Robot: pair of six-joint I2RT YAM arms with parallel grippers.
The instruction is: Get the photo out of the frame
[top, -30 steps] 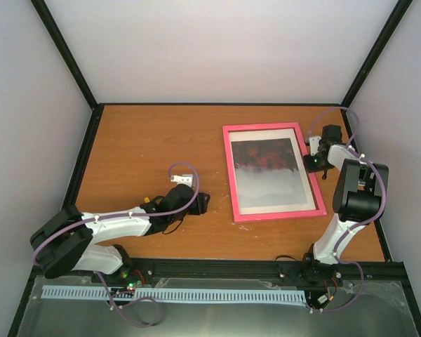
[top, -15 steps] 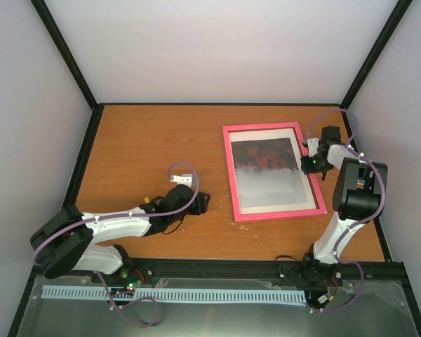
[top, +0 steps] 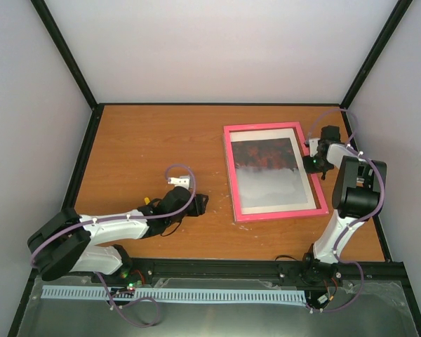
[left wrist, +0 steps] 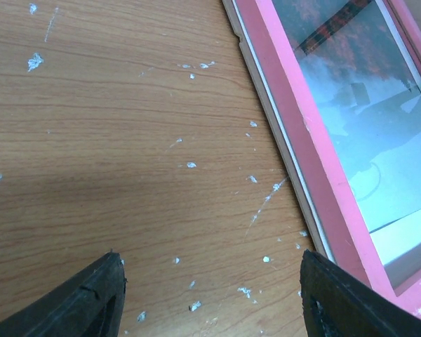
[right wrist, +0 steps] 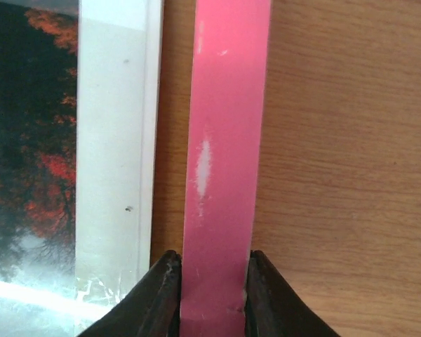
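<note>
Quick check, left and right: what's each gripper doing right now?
Left gripper: open, nothing between its fingers, bare table below.
Right gripper: closed on the frame, gripping its pink edge.

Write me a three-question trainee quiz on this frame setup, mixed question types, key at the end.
1. Fill in: the dark red half of the photo points toward the ___ edge of the table, as seen from the arm bases.
2. True or false: the left gripper holds the frame.
3. The right gripper is closed on: A) the frame's pink border; B) the photo; C) nothing.

Key: 1 far; 2 false, it is open over bare table; 3 A.
</note>
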